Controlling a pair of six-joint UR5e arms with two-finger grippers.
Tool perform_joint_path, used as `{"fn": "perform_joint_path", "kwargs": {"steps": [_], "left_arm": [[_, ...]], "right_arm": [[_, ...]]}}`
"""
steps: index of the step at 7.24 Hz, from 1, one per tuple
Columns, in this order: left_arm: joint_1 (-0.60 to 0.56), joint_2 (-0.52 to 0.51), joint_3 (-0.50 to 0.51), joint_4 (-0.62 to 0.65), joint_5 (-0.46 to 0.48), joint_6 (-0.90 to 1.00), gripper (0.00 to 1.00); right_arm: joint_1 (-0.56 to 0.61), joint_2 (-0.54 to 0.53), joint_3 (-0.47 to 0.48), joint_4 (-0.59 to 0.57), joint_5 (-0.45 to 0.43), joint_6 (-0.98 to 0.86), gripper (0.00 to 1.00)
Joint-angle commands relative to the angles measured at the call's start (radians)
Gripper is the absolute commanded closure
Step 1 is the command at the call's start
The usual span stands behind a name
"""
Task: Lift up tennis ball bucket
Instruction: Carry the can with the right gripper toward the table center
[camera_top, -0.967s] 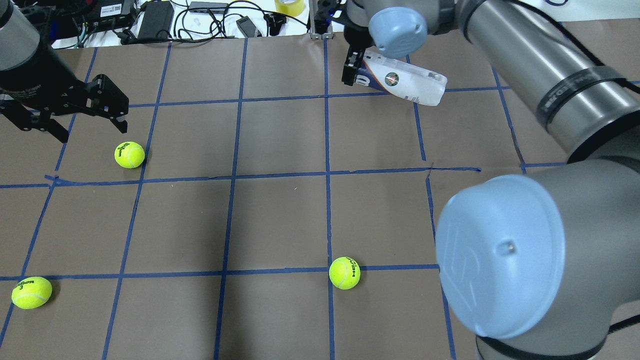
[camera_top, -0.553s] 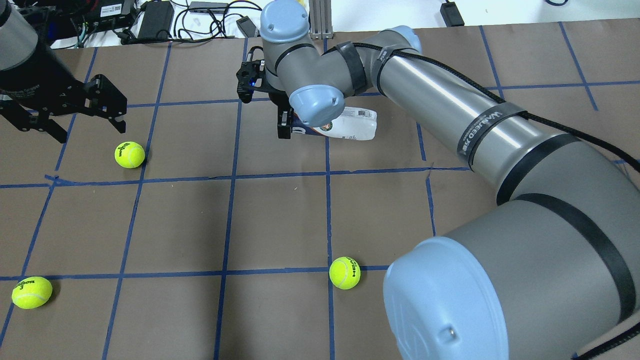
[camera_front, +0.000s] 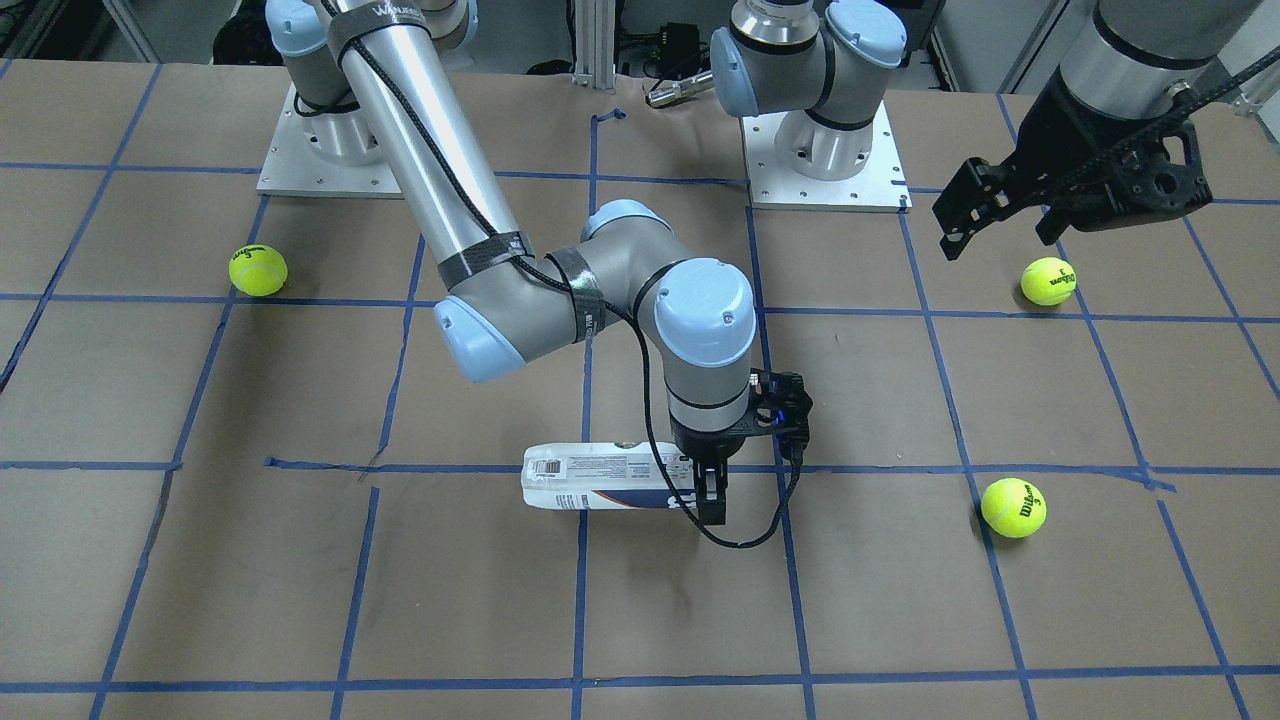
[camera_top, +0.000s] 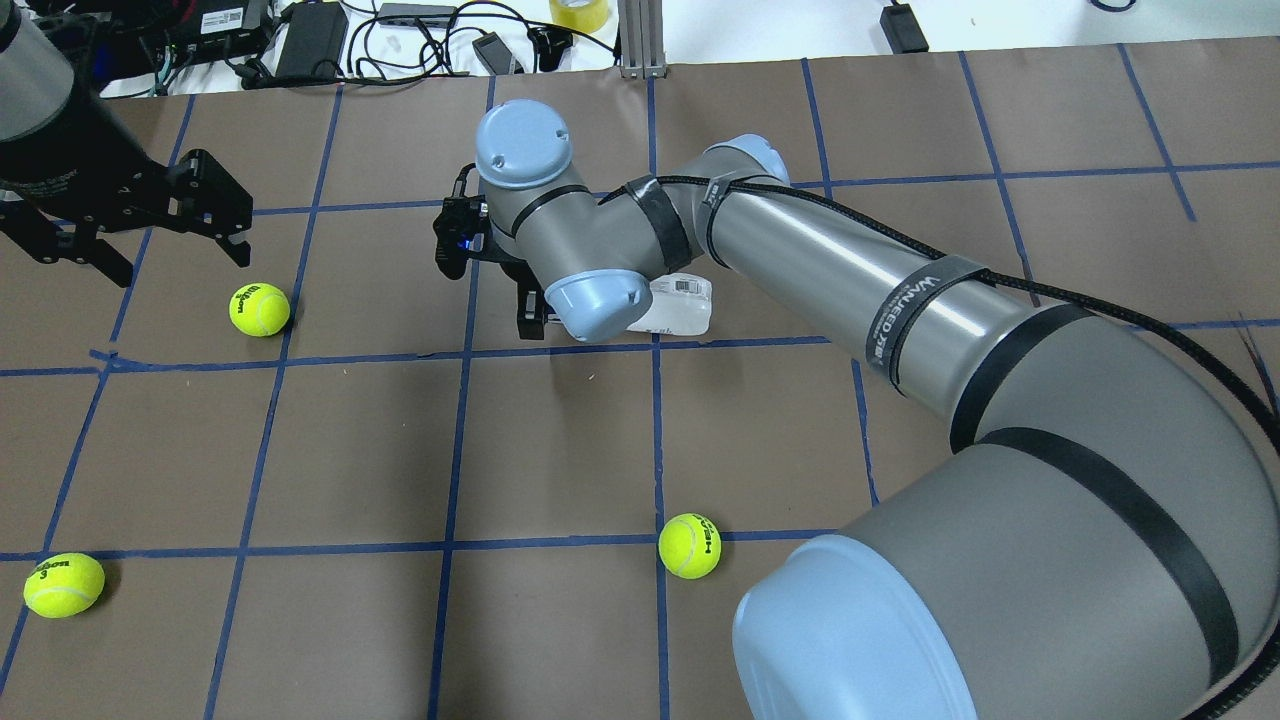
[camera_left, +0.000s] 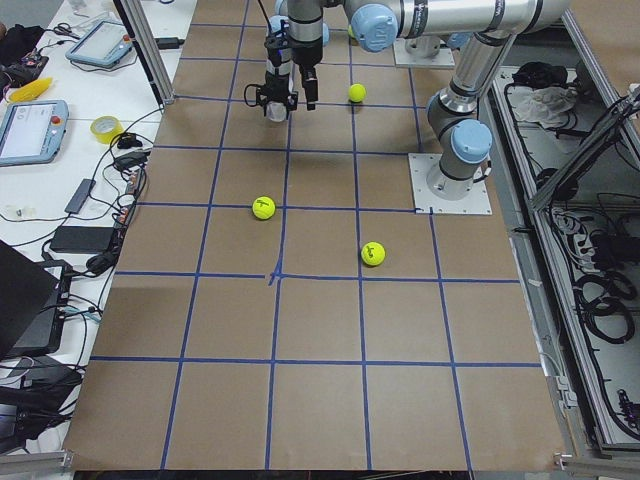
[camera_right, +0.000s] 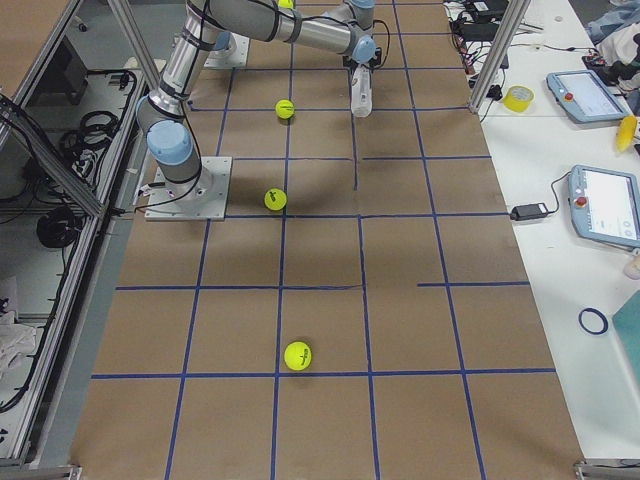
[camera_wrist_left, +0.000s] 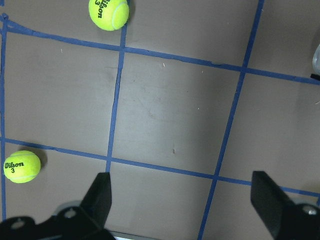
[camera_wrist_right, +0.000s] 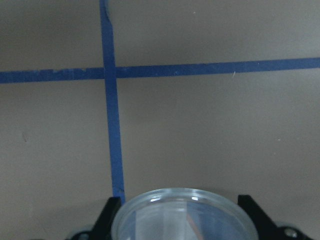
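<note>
The tennis ball bucket (camera_front: 600, 485) is a clear can with a white and navy label. It hangs level, above the brown table, in my right gripper (camera_front: 712, 492). The gripper is shut on the can's end. In the overhead view most of the can (camera_top: 682, 304) is hidden under my right wrist. The right wrist view shows its open rim (camera_wrist_right: 182, 212) between the fingers (camera_wrist_right: 107, 220). My left gripper (camera_top: 185, 262) is open and empty, hovering just beyond a tennis ball (camera_top: 259, 309); it also shows in the left wrist view (camera_wrist_left: 184, 200).
Two more tennis balls lie at the near left (camera_top: 63, 584) and near middle (camera_top: 689, 545). Cables, power bricks and a tape roll (camera_top: 580, 12) line the far edge. My right arm's upper link (camera_top: 900, 310) spans the table's right half. The arm bases (camera_front: 825, 160) stand on the robot's side.
My right arm has carried the can from the far right of the table leftward and toward the robot, now near the middle. The left arm and the balls have not moved.
</note>
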Motion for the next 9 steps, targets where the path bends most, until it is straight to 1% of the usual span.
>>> {"fn": "perform_joint_path", "kwargs": {"steps": [1, 2, 3, 5, 6, 7, 8, 9], "left_arm": [[0.002, 0.000, 0.000, 0.001, 0.000, 0.001, 0.00], [0.001, 0.002, 0.000, 0.000, 0.000, 0.002, 0.00], [0.001, -0.003, 0.000, 0.003, -0.002, 0.002, 0.00], [0.001, -0.005, 0.002, 0.000, -0.002, 0.001, 0.00], [0.002, -0.012, 0.000, -0.002, -0.009, 0.001, 0.00], [0.003, -0.017, 0.000, -0.003, -0.008, 0.002, 0.00], [0.003, -0.020, -0.002, 0.005, -0.012, 0.002, 0.00], [0.004, -0.018, -0.002, 0.002, -0.017, 0.002, 0.00]], "right_arm": [[0.010, 0.012, 0.003, -0.070, -0.013, -0.045, 0.25], [0.010, 0.019, 0.004, -0.084, -0.022, -0.036, 0.10], [0.011, 0.028, 0.007, -0.079, -0.026, -0.034, 0.00], [0.010, 0.013, 0.001, -0.085, -0.004, -0.016, 0.01], [-0.013, -0.024, 0.004, -0.084, 0.023, 0.009, 0.07], [-0.057, -0.080, 0.003, -0.064, 0.115, 0.054, 0.06], [-0.117, -0.148, 0.003, 0.045, 0.125, 0.053, 0.05], [-0.181, -0.238, 0.007, 0.186, 0.122, 0.059, 0.02]]}}
